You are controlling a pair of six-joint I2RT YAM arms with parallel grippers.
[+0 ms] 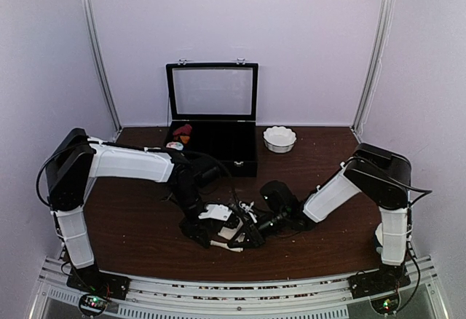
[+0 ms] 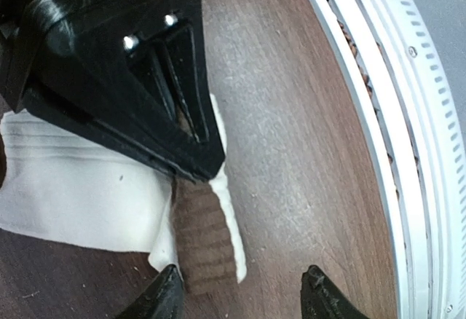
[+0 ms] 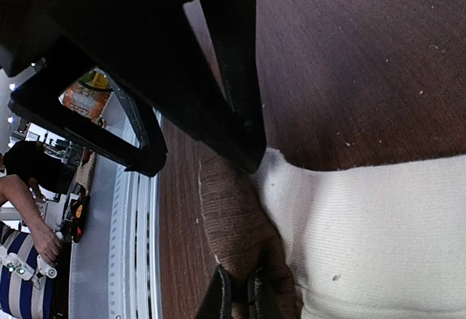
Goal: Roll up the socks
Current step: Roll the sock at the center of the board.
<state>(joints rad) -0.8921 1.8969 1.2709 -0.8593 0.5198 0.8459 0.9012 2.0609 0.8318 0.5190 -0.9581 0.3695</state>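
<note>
A cream sock (image 3: 378,231) lies flat on the dark wood table (image 3: 364,57) near the front edge. A brown ribbed sock end (image 3: 240,224) lies along its edge. My right gripper (image 3: 239,297) is shut on this brown end. In the left wrist view the cream sock (image 2: 73,188) and the brown end (image 2: 207,239) lie just beyond my left gripper (image 2: 244,301), which is open; one tip is beside the brown end. In the top view both grippers meet over the socks (image 1: 218,213). No pink fabric shows.
A black box (image 1: 218,151) with its glass lid up stands at the back and holds a dark red and orange bundle (image 1: 182,131). A white bowl (image 1: 279,138) sits to its right. The white metal rail (image 2: 364,79) runs along the table's front edge.
</note>
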